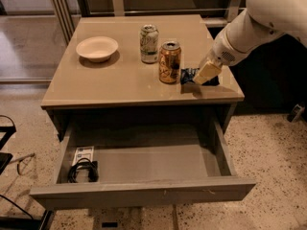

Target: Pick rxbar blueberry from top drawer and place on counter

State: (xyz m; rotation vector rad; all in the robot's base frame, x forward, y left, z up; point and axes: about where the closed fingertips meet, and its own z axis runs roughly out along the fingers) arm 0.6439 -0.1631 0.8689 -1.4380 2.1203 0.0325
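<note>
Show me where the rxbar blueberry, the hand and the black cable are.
rxbar blueberry [188,74], camera view: wrapper's left end.
hand [206,74], camera view: tan tip, above the counter [120,87], right side, over the bar.
black cable [82,170], camera view: coil's middle.

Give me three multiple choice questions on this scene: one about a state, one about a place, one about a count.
1. The top drawer is: A open, B shut, C removed.
2. The rxbar blueberry lies: A in the top drawer, B on the counter beside the orange can, C held up in the air.
3. Cans on the counter: A one, B two, C three.
Answers: 1 A, it is pulled out, showing a cable. 2 C, the gripper holds it just over the counter's right side. 3 B, the orange can and a white-green can.
</note>
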